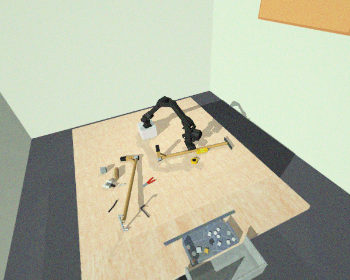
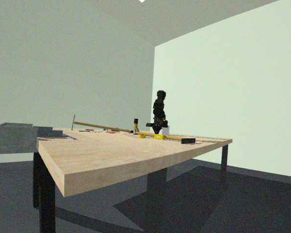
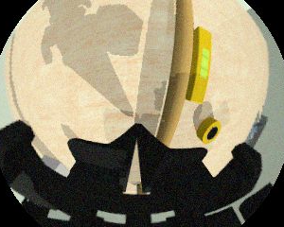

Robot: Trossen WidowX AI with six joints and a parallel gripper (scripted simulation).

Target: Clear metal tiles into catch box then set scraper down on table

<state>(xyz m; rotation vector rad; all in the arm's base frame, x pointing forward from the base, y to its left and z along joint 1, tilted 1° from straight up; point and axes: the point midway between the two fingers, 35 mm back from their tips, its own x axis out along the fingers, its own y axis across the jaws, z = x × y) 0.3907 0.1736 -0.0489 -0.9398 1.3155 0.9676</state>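
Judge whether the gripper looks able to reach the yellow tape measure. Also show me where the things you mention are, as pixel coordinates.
Probably yes: the gripper (image 1: 191, 148) (image 2: 156, 132) (image 3: 137, 127) looks near the tape measure (image 1: 194, 160) (image 2: 141, 136) (image 3: 209, 130), but a long wooden handle (image 1: 181, 153) (image 2: 174, 137) (image 3: 180, 71) crosses between, so it should lift over, then open.

Yellow spirit level (image 1: 202, 150) (image 2: 159, 137) (image 3: 199, 66), near round yellow tape measure (image 1: 194, 163) (image 2: 141, 136) (image 3: 203, 129) | red-handled pliers (image 1: 148, 181) (image 2: 111, 132), lying flat | bent black hex key (image 1: 145, 211) | thin black rod (image 1: 113, 205) | small grey block (image 1: 102, 170) near short wooden cylinder (image 1: 116, 172) | long wooden-handled tool (image 1: 129, 189) (image 2: 100, 125), pronged metal head raised | orange board (image 1: 311, 14) on wall (image 1: 275, 66) (image 2: 228, 87)
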